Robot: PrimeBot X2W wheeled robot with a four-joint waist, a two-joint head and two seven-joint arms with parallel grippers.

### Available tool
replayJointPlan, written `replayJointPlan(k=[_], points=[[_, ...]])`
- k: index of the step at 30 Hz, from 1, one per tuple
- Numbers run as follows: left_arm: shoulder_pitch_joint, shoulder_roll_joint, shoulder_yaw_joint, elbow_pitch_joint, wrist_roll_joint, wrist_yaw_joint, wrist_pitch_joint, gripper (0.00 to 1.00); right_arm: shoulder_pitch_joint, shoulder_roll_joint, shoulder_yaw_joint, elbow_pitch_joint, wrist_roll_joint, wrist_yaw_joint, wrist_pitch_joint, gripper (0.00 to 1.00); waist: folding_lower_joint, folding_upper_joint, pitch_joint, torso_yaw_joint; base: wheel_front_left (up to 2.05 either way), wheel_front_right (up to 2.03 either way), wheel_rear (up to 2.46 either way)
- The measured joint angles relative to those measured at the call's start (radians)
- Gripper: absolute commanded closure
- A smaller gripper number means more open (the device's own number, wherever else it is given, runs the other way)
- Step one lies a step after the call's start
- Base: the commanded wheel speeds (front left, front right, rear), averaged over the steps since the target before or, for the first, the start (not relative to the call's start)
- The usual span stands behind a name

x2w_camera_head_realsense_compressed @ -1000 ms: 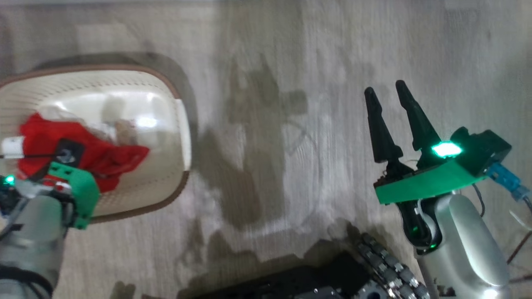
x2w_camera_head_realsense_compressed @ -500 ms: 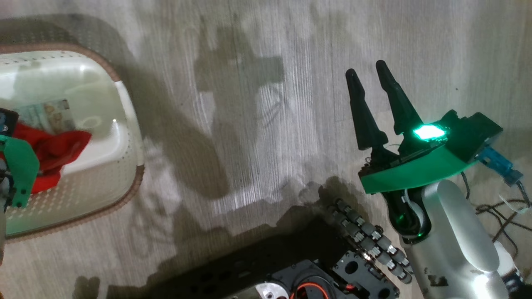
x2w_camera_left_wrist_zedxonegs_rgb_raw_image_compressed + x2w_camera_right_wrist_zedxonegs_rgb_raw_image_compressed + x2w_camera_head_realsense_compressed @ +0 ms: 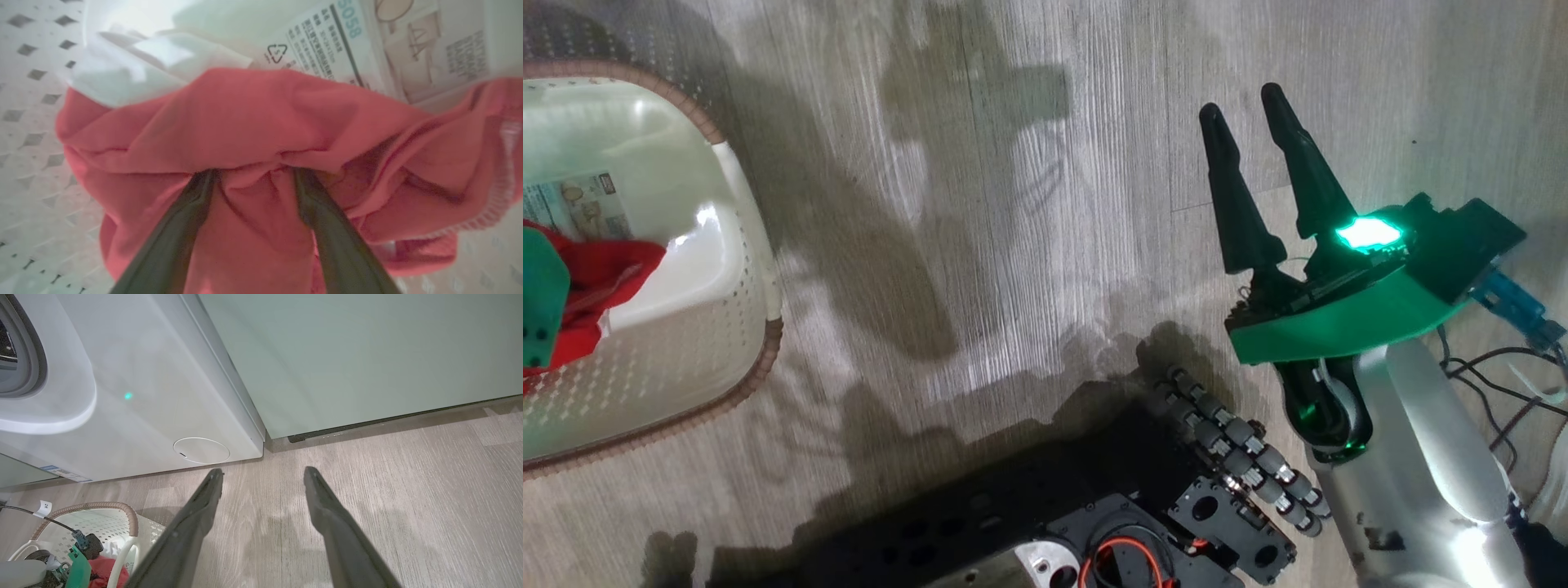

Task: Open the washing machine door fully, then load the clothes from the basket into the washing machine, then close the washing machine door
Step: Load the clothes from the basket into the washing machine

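Your left gripper (image 3: 253, 173) sits down in the basket (image 3: 742, 245) at the left, its jaws spread, with the red clothes (image 3: 245, 118) bunched between and over the tips. Your right gripper (image 3: 1241, 100) hangs over the floor (image 3: 1013, 204), jaws apart, well right of the basket. The washer (image 3: 135, 388) stands just beyond the basket.

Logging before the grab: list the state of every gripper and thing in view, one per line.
left gripper: open, fingertips pressed into the clothes, a fold between them.
right gripper: open, empty, above the floor.
clothes: bunched, lying in the basket.
basket: upright on the floor, holding the clothes.
washing machine: gasket bare at the view's edge, seemingly open.
service flap: shut.
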Motion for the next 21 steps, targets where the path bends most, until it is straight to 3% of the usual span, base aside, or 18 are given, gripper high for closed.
replayJointPlan(k=[5, 7, 8, 21], points=[[-0.009, -0.004, -0.002, 0.001, -0.012, -0.001, 0.014, 0.0, 0.0, 0.0, -0.002, -0.005, -0.009, 0.0, 0.0, 0.0, -0.0001, 0.0, 0.007, 0.006, 0.0, 0.0, 0.0], [-0.016, -0.006, -0.002, 0.002, -0.017, -0.004, 0.02, 0.75, 0.0, 0.0, -0.004, -0.005, -0.009, 0.0, 0.0, 0.0, -0.0001, 0.0, 0.007, 0.008, 0.0, 0.0, 0.0], [-0.017, -0.006, -0.003, 0.002, -0.017, -0.009, 0.02, 1.0, 0.0, 0.0, -0.005, -0.005, -0.009, 0.0, 0.0, 0.0, -0.0001, 0.0, 0.006, 0.009, 0.0, 0.0, 0.0], [0.021, -0.031, -0.01, 0.005, -0.06, -0.026, -0.006, 1.0, 0.0, 0.0, -0.027, 0.013, -0.018, 0.0, 0.0, 0.0, -0.0001, 0.0001, -0.063, 0.017, 0.0, 0.0, 0.0]])
